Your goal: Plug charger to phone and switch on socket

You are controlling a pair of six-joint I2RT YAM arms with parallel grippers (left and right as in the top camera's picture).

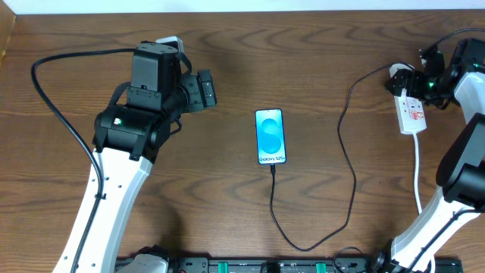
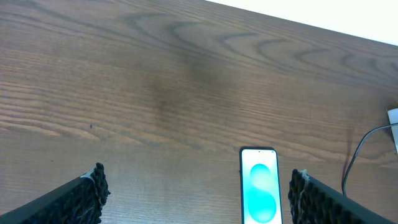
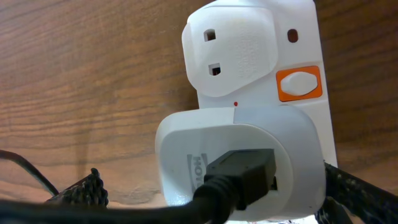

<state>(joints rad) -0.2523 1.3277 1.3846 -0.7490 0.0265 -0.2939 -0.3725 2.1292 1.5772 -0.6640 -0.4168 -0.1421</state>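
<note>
Phone (image 1: 270,136) lies mid-desk (image 1: 227,220), charger (image 1: 350,152) seated at its 6 o'clock end. Your right hand (image 3: 214,190), spread wide, hovers over the socket (image 1: 411,114) at 3 o'clock, placed for the switch (image 3: 298,84). Your left hand (image 2: 198,183) is open.

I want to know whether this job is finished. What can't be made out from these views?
- Whether the charger tip is seated in the phone: too small overhead, and the left wrist view cuts off the phone's lower end.
- Whether the switch on the socket is on: unreadable in the right wrist view, too small overhead.
- The socket's lower part: hidden behind the white plug in the right wrist view.
</note>
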